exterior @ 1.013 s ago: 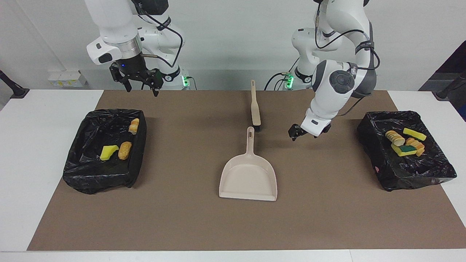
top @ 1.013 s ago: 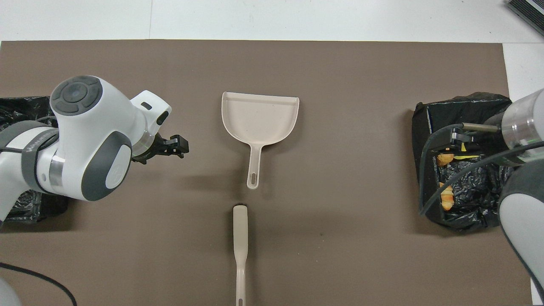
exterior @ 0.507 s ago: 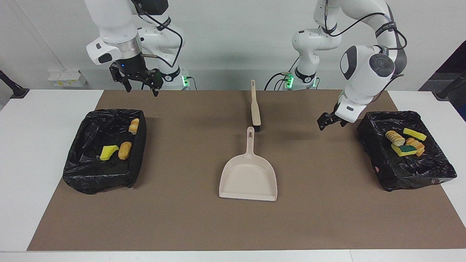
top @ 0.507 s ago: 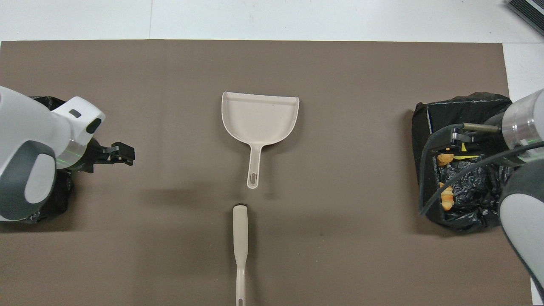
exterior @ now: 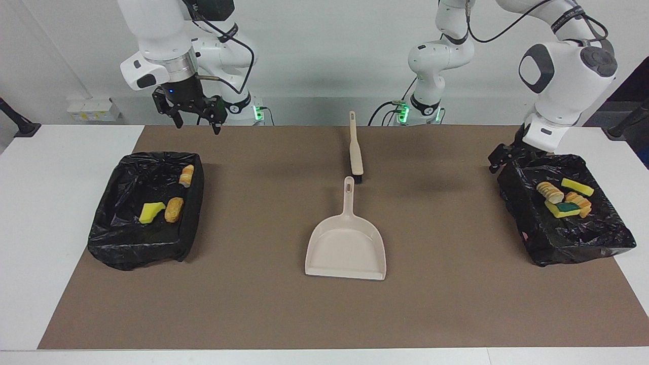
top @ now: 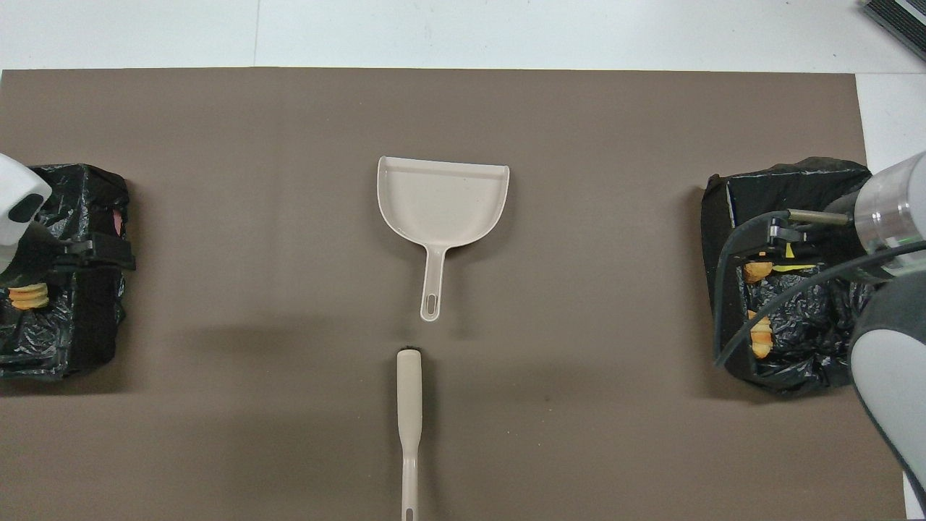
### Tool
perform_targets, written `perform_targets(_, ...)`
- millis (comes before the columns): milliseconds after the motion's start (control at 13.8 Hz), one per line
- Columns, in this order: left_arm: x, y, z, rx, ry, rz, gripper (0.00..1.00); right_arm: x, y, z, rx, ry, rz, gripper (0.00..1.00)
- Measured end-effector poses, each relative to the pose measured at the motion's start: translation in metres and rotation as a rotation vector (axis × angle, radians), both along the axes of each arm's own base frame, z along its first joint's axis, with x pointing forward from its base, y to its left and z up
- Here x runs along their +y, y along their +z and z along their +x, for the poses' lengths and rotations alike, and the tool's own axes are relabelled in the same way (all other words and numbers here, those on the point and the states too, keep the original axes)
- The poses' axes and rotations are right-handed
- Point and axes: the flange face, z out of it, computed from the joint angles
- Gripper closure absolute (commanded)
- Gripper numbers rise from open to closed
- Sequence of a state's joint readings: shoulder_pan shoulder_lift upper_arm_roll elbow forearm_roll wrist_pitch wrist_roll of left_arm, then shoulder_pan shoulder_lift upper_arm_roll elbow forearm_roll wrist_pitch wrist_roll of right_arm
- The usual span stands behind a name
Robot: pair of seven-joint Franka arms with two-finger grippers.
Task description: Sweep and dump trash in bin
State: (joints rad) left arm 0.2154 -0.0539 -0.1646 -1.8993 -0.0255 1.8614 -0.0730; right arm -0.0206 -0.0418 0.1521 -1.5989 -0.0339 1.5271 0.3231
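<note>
Trash lies in two black-lined bins. In the bin [exterior: 127,248] at the right arm's end are a yellow sponge chunk [exterior: 151,211] and two bread-like lumps [exterior: 174,209]. The bin [exterior: 568,243] at the left arm's end holds several scraps [exterior: 563,202]. No scraps show on the brown mat. The beige dustpan [exterior: 346,248] lies mid-mat, empty, and the beige brush [exterior: 356,152] lies nearer to the robots, in line with its handle. My left gripper [exterior: 499,159] is open and empty over that bin's edge. My right gripper [exterior: 195,119] waits open, raised near its base.
The brown mat [exterior: 253,304] covers most of the white table. In the overhead view the dustpan [top: 441,199] and brush [top: 409,405] lie on the centre line, with a bin at each end of the mat. The right arm's cables [top: 752,304] hang over its bin.
My left arm has swung away from the spot beside the dustpan handle toward its own end of the table and risen, ending over the bin's edge. The right arm has not moved.
</note>
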Motion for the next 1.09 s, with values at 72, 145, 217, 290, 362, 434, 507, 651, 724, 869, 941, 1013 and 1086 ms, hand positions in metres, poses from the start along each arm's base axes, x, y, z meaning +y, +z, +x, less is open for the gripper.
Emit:
perform_targets(72,0.0,0.018,0.002,-0.01,-0.001,0.0,0.0,0.0,0.0,0.0,-0.003,0.0,0.0,0.0)
perform_targets(145,-0.001,0.036,0.004,-0.019,-0.002,0.0,0.0,0.0,0.0,0.001,-0.005,0.0,0.001,0.0)
perform_targets(217,-0.001,0.052,0.004,-0.023,-0.004,0.0,0.0,0.0,0.0,0.001,-0.005,0.0,0.001,0.0)
perform_targets(290,-0.001,0.068,0.003,-0.025,-0.005,0.0,0.0,0.0,0.0,0.001,-0.005,0.0,0.001,0.0)
perform_targets(362,-0.002,0.085,0.001,-0.027,-0.006,0.0,0.0,0.0,0.0,0.001,-0.006,0.0,0.001,0.0)
perform_targets(434,-0.002,0.1,-0.002,-0.028,-0.007,0.0,0.0,0.0,0.0,0.001,-0.006,0.0,0.001,0.0)
perform_targets(507,-0.003,0.113,-0.004,-0.033,-0.009,0.0,0.0,0.0,0.0,0.001,-0.006,0.0,0.001,0.0)
perform_targets(651,-0.01,0.132,-0.007,-0.047,-0.022,0.001,0.0,0.0,0.0,0.001,-0.006,0.0,0.001,0.0)
perform_targets(724,-0.014,0.134,-0.007,-0.047,-0.028,0.001,0.0,0.0,0.0,0.001,-0.006,0.0,0.001,0.0)
perform_targets(869,-0.019,0.134,-0.008,-0.044,-0.035,0.001,0.0,0.0,0.0,0.001,-0.006,0.0,0.001,0.0)
perform_targets(941,-0.02,0.134,-0.008,-0.044,-0.038,0.001,0.0,0.0,0.0,0.001,-0.006,0.0,0.001,0.0)
perform_targets(1013,-0.024,0.135,-0.008,-0.046,-0.044,0.0,0.0,0.0,0.0,0.001,-0.006,0.0,0.001,0.0)
perform_targets(1086,-0.029,0.137,-0.008,-0.049,-0.053,0.0,0.0,0.0,0.0,0.001,-0.006,-0.001,0.001,0.0)
